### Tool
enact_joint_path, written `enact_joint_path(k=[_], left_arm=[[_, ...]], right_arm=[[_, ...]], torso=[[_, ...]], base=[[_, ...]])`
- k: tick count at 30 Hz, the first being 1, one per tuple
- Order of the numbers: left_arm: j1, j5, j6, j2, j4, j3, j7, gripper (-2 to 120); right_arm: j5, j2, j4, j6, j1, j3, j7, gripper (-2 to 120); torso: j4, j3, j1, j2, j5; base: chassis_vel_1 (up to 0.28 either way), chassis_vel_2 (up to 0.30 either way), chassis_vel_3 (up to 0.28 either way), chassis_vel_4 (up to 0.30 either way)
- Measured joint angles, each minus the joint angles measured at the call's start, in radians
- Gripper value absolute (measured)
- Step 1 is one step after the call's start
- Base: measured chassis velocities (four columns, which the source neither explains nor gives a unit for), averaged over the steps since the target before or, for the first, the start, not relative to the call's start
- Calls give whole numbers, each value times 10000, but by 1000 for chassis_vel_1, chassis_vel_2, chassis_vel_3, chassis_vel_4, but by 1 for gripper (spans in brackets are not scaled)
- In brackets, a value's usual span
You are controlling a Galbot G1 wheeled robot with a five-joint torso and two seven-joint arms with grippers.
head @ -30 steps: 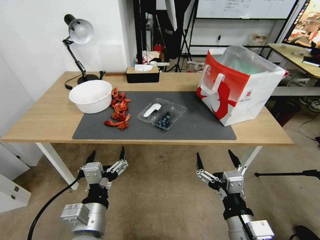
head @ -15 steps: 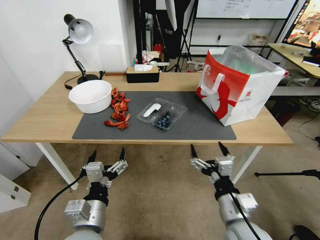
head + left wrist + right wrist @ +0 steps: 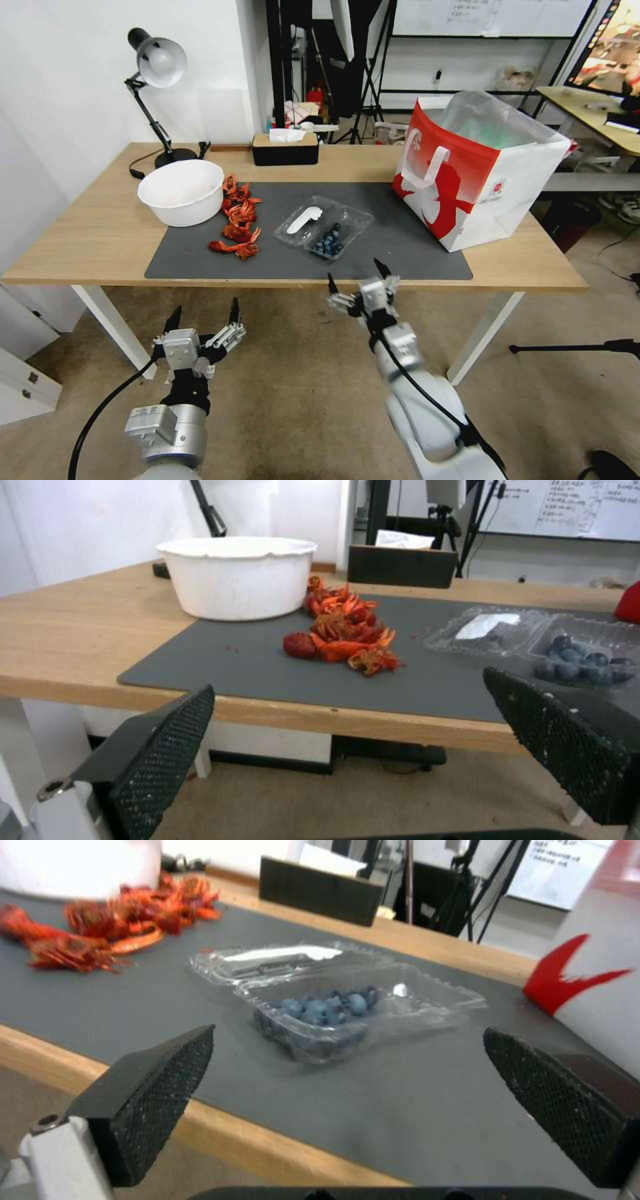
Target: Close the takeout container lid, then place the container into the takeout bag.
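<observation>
The clear takeout container (image 3: 332, 235) lies open on the dark mat, blueberries in its right half (image 3: 333, 1007). Its lid (image 3: 305, 220) with the white sticker lies flat to the left, joined at the hinge. The red-and-white takeout bag (image 3: 480, 170) stands open at the table's right. My right gripper (image 3: 357, 280) is open at the table's front edge, just short of the container and pointing at it. To the left, my left gripper (image 3: 203, 319) is open in front of the table, a little above the level of its top.
A white bowl (image 3: 181, 191) and a pile of red crayfish shells (image 3: 238, 219) sit left of the container. A black tissue box (image 3: 285, 148) and a desk lamp (image 3: 155, 70) stand at the back. The grey mat (image 3: 400, 250) has bare room between container and bag.
My right arm has swung forward and leftward from above the floor area to the table's front edge near the container. The left gripper has sunk slightly. The table's things have not moved.
</observation>
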Motion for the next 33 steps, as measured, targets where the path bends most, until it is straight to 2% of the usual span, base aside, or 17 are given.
enact_joint_path(k=[3, 5, 10, 20, 33], left_arm=[[-8, 8, -28, -31, 52, -1, -15, 100], [-23, 11, -62, -39, 108, -39, -41, 100], [-39, 12, -143, -33, 185, -104, -83, 100], [-132, 12, -161, -25, 337, -30, -90, 100], [-164, 0, -304, -29, 502, 0, -118, 100]], right_arm=[[-90, 122, -315, -437, 476, -341, 326, 100], [-210, 302, -626, -1115, 938, -666, 682, 100], [-461, 448, -819, -1742, 1220, -766, 858, 100], [-343, 403, -928, -2230, 1350, -655, 958, 100], [55, 424, -1432, -2101, 1725, -465, 1117, 100]], torso=[[0, 0, 1, 0, -1], [0, 0, 1, 0, 0], [-1, 0, 1, 0, 0], [-1, -1, 0, 0, 1], [-1, -1, 1, 0, 1]], base=[[0, 0, 0, 0], [0, 0, 0, 0], [0, 0, 0, 0], [0, 0, 0, 0], [0, 0, 0, 0]])
